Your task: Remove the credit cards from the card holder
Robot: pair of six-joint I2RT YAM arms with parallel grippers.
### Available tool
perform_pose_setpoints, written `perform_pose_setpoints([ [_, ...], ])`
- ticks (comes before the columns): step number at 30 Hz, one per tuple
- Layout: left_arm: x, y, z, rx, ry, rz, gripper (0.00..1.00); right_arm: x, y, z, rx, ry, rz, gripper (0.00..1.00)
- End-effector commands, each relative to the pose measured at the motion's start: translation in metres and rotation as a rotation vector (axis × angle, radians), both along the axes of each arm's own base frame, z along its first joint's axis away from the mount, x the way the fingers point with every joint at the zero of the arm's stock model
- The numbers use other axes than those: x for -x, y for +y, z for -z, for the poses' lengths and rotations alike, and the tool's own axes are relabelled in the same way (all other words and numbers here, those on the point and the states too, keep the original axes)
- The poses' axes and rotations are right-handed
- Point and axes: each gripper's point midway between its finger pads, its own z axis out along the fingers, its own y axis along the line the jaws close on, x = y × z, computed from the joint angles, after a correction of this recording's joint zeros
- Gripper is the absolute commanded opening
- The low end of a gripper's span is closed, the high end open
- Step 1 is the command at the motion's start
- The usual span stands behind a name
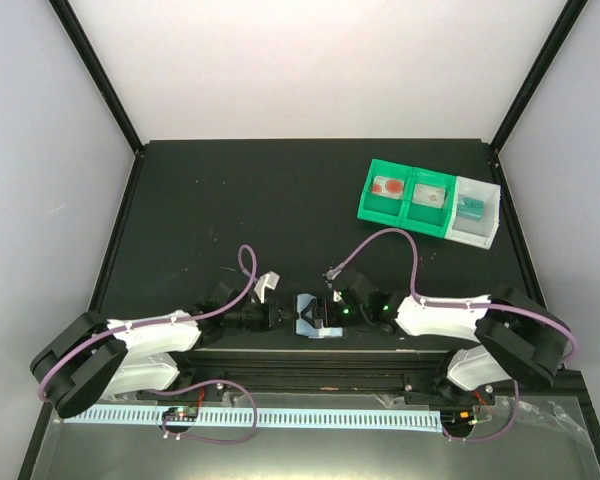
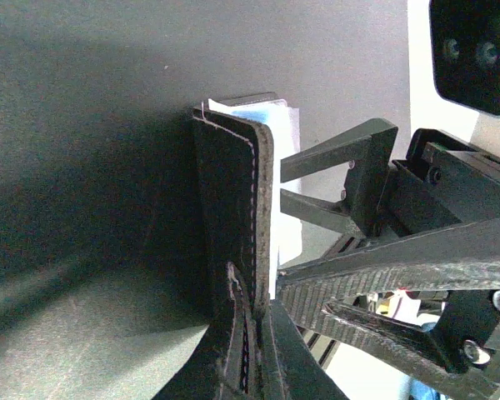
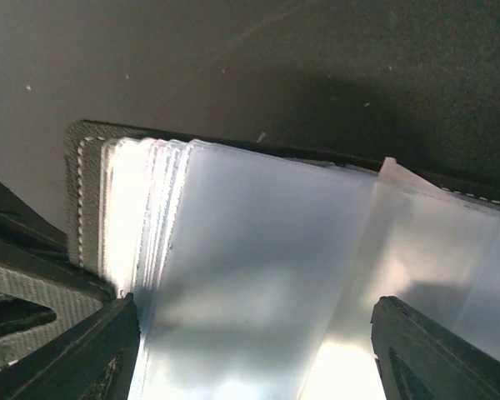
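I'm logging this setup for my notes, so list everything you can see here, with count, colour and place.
card holder: one, black, between the grippers
clear sleeves: a stack, transparent, inside the open card holder
tray: one, green and white, far right of table
teal item: one, teal, tray's white compartment
table: one, black
left gripper: one, black, shut on the card holder
right gripper: one, black, open at the sleeves

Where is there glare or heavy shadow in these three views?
Right wrist: strong glare whitens the clear sleeves at left. Left wrist: the card holder is sharp, a broad shadow lies on the table, the upper right is overexposed. Top: even light.
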Motion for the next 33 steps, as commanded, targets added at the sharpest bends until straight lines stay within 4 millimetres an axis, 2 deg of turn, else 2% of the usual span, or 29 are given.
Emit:
perform_pose_setpoints([
  [1,0.0,-0.001,-0.004,0.008,-0.013,-0.003,0.02,-0.003,0.002,0.004,0.03,-0.013,-0.01,0.75],
  [8,0.0,-0.001,-0.004,0.008,-0.016,-0.001,0.02,-0.004,-0.012,0.016,0.11,-0.024,0.015,0.66],
  [14,0.001,0.0,-0.004,0.005,-0.015,0.0,0.02,-0.006,-0.026,0.016,0.151,-0.045,0.042,0.6],
  [25,0.001,0.001,-0.003,0.001,-0.013,-0.007,0.01,-0.015,-0.051,-0.004,0.236,-0.129,0.102,0.54],
  [29,0.001,0.002,-0.003,0.001,-0.012,-0.009,0.01,-0.013,-0.039,-0.024,0.149,-0.14,0.073,0.55],
  [33,0.001,0.002,-0.002,0.0,-0.009,-0.013,0.02,-0.008,-0.021,-0.039,0.056,-0.137,0.035,0.66],
])
